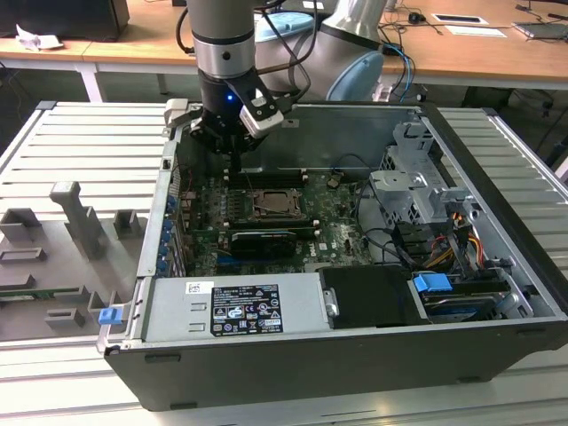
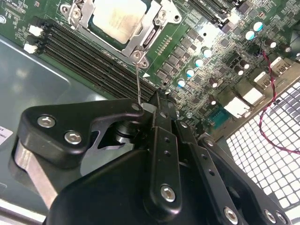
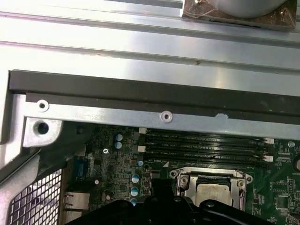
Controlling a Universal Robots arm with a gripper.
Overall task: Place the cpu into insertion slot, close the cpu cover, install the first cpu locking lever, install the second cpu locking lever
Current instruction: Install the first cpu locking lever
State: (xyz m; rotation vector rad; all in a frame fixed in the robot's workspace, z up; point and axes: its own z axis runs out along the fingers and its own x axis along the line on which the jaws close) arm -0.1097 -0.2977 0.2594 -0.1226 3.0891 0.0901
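Now the cpu [image 2: 115,18] sits in the insertion slot [image 1: 259,211], pale metal top up, on the motherboard [image 2: 220,70] inside the open computer case [image 1: 355,346]. The cpu cover [image 2: 152,33] lies flat around it as a silvery frame. From one corner of that frame a thin locking lever [image 2: 138,79] sticks up by my jaws. They are drawn together, but I cannot tell whether they pinch the rod. Black memory slots [image 2: 93,56] lie between the slot and my jaws. The case rests on a ribbed metal bench [image 1: 80,151], and I hang above the board, toward the exterior view's left of the slot.
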